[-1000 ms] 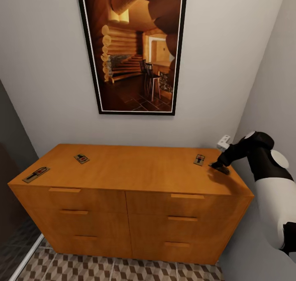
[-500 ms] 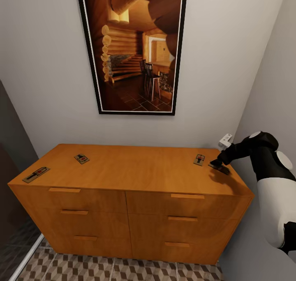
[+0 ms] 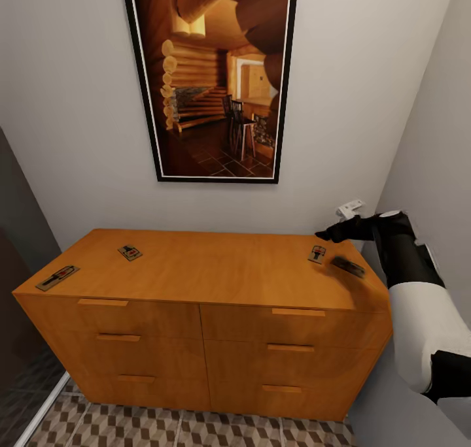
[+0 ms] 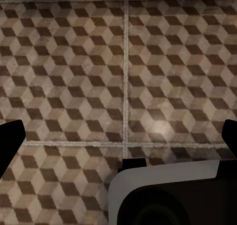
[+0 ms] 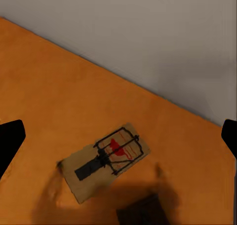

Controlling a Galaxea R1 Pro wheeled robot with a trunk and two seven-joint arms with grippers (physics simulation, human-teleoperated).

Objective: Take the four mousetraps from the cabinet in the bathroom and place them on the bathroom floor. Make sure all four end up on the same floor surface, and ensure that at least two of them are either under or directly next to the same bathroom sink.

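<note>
Against a pale grey wall, the low, wide orange-wood cabinet (image 3: 203, 290) with six flat drawer fronts and slim bar handles is standing under a large black-framed picture of a log-cabin interior (image 3: 212, 74). Four tiny flat brown mousetraps with dark wire parts are lying on its top: one at the near left corner (image 3: 57, 277), one farther back on the left (image 3: 129, 252), and two close together near the right end, a lighter one (image 3: 317, 254) and a darker one (image 3: 348, 266) just beside it toward the right edge. The black right gripper (image 3: 325, 236) is hovering above the right-hand pair, apart from both, holding nothing; in the right wrist view its fingertips (image 5: 10, 141) are sitting wide apart at the frame edges, with the lighter trap (image 5: 103, 161) lying between them on the wood. Below the cabinet, the bathroom floor of brown, beige and white cube-pattern tiles (image 3: 183, 427) is showing. In the left wrist view, the left gripper's dark fingertips (image 4: 11, 141) are likewise spread wide over these tiles (image 4: 74, 77), empty.
</note>
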